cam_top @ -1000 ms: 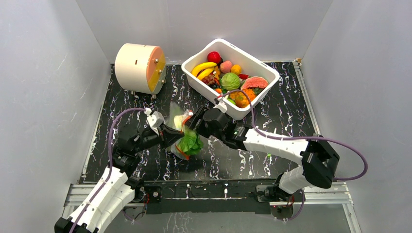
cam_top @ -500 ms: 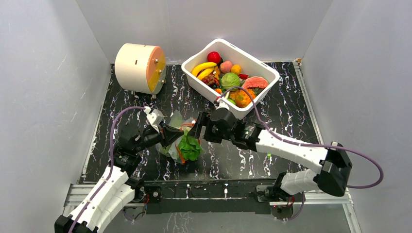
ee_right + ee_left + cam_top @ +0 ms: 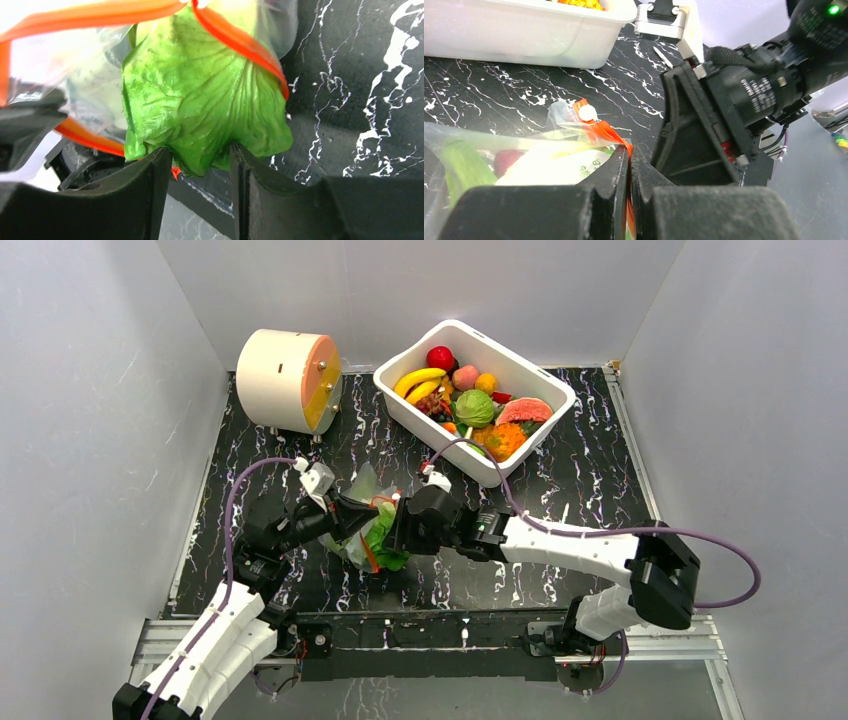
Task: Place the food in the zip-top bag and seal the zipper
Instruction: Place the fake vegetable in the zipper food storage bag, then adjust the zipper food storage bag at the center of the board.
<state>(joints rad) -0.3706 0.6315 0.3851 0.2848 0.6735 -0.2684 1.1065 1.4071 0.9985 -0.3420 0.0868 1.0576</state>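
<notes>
Surface (image 3: 600, 460): black with white veining, pale walls on three sides.

White tub (image 3: 400, 405): far side, right of centre, set at an angle. Heaped with toy food: banana (image 3: 420, 378), red ball (image 3: 440, 357), green cabbage (image 3: 475, 405), watermelon slice (image 3: 525, 410), orange piece (image 3: 505, 440).

Cream cylinder (image 3: 280, 380): far left, lying on its side, orange face turned toward the tub.

Arms: right arm (image 3: 570, 540) stretches leftward across the near half of the surface. Left arm (image 3: 225, 615) rises from the near left corner. They meet near centre, in front of the tub and apart from it.

Zip-top bag (image 3: 362, 490): clear, crumpled, caught between the two hands near centre. Cannot tell whether its bottom touches the surface. In the left wrist view a green stalk (image 3: 464, 170) and a red piece (image 3: 506, 160) show through the film.

Leafy green (image 3: 200, 95): at the bag's mouth. The orange strip crosses over its upper part and the lower frill hangs outside, toward the right hand.

Right hand (image 3: 200, 150): fingers narrow, pinching the lower edge of the leafy green from both sides.

Left hand (image 3: 629, 152): fingers pressed together, clamped on the zipper (image 3: 606, 132), which runs straight into the seam between them.

Slider (image 3: 586, 113): small white tab on the zipper, just beyond the left fingertips, above the surface.
</notes>
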